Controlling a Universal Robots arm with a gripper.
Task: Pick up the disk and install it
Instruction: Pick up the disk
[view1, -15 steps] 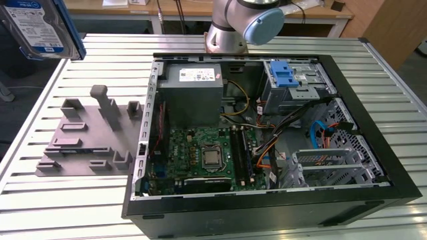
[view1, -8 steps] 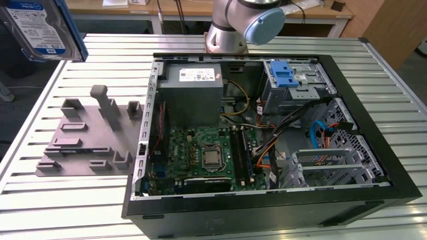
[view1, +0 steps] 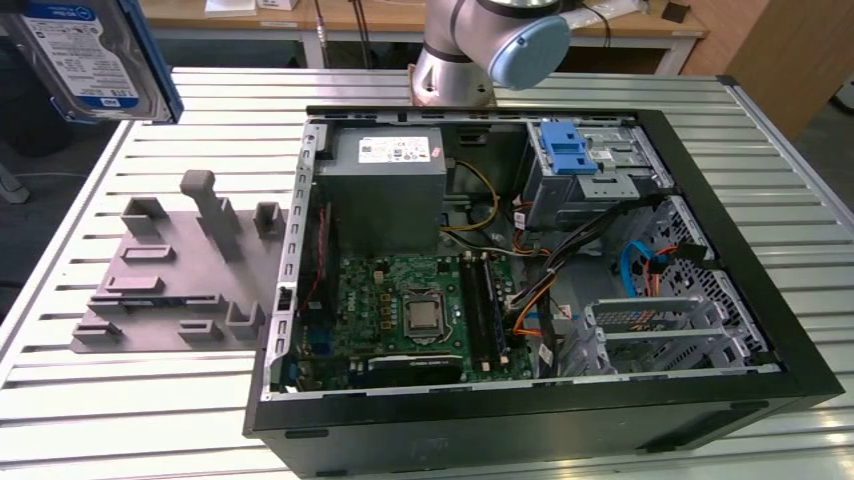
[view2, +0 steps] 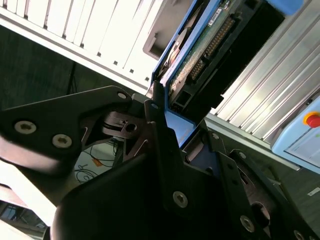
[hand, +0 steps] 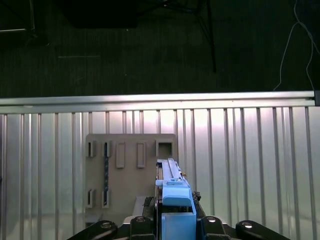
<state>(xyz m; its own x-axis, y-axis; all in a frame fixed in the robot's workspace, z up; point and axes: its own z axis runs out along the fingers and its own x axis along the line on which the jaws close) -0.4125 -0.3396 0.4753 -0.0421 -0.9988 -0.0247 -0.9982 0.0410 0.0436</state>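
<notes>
The flat silver-grey hard-drive disk (view1: 91, 52) with a white-and-blue label and a blue plastic carrier around it is off the table, held in the air. In the exterior view it hangs above the far corner of the slatted aluminium table (view1: 134, 420) at the exterior view's left, label face showing. The black two-fingered gripper (view2: 175, 125) is clamped on the disk's blue carrier. In the second wrist view one finger (view2: 160, 125) presses the carrier's edge, and the disk (view2: 200, 50) shows its green circuit-board underside. In the first wrist view the disk (hand: 170, 175) appears edge-on, rising out of the gripper (hand: 176, 222). Behind it lies the flat grey fixture plate (hand: 130, 170) with its rectangular slots. In the exterior view that plate (view1: 160, 290), carrying upright pegs and blocks, rests near the table's edge at the exterior view's left. Just beside it, toward the exterior view's right, stands the open black tower computer case (view1: 534, 430). Inside are a big grey power supply box (view1: 387, 190) with a white sticker, a green motherboard (view1: 400, 310) and a silver metal drive cage (view1: 587, 160) with a blue latch. The grey robot arm (view1: 481, 50) rises at the table's far edge behind the case.
</notes>
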